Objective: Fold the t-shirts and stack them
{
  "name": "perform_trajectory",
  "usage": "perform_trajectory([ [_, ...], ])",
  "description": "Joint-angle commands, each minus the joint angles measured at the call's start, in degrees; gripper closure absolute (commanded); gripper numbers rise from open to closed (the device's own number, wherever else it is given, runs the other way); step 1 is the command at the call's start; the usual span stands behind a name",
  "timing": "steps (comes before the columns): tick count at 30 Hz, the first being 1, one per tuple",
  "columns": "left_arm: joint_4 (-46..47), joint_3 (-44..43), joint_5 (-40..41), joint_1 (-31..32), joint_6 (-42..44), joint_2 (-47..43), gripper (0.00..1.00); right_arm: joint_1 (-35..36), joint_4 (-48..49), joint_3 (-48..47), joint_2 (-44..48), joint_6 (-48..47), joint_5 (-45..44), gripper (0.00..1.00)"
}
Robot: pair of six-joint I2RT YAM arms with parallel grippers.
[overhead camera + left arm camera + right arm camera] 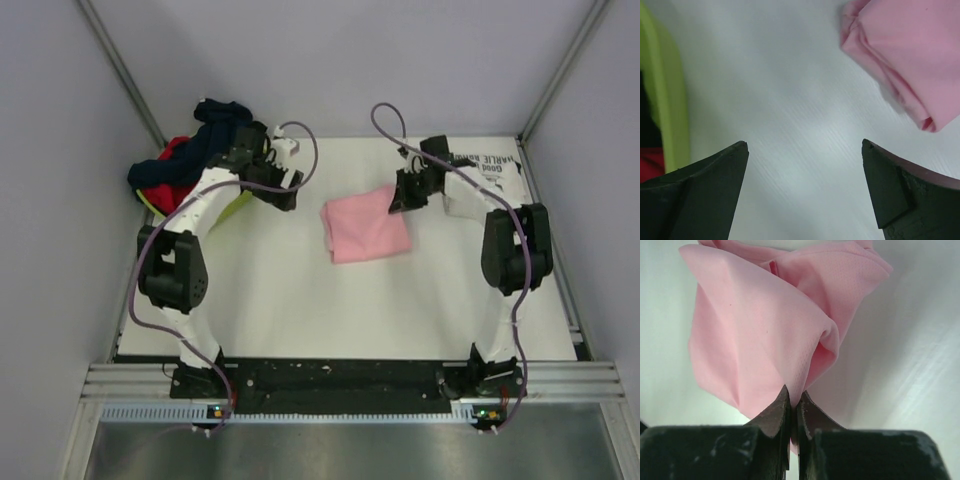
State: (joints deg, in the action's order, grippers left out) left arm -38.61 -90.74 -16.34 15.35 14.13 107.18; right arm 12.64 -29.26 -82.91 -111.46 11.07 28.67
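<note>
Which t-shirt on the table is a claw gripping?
The pink t-shirt at the centre: the right claw is shut on its edge. The white lettered t-shirt lies ungripped, far right.

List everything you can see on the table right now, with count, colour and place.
pink t-shirt: one, light pink, folded, middle of the table
white t-shirt: one, white with black lettering, far right corner, partly behind the right arm
basket: one, lime green, far left of the table
clothes in the basket: a heap, navy and red, number cannot be told
table: one, white
left gripper: one, black fingers, open, over bare table between the basket and the pink t-shirt
right gripper: one, black fingers, shut on the edge of the pink t-shirt
</note>
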Motion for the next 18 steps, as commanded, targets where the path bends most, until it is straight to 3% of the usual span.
perform_trajectory([
  [1,-0.94,-1.99,2.89,-1.47,2.57,-4.78,0.01,-0.16,-17.22,-10.93,-2.53,-15.97,-17.38,1.00],
  [9,-2.26,-0.85,2.98,-1.56,3.36,-5.40,0.01,-1.04,-22.42,-25.26,-3.94,-27.84,-37.43,1.00],
  [18,-1.82,-0.93,3.59,-1.56,3.53,-4.96,0.01,-3.50,-27.52,-41.87,-10.35,-34.09,-48.79,1.00],
])
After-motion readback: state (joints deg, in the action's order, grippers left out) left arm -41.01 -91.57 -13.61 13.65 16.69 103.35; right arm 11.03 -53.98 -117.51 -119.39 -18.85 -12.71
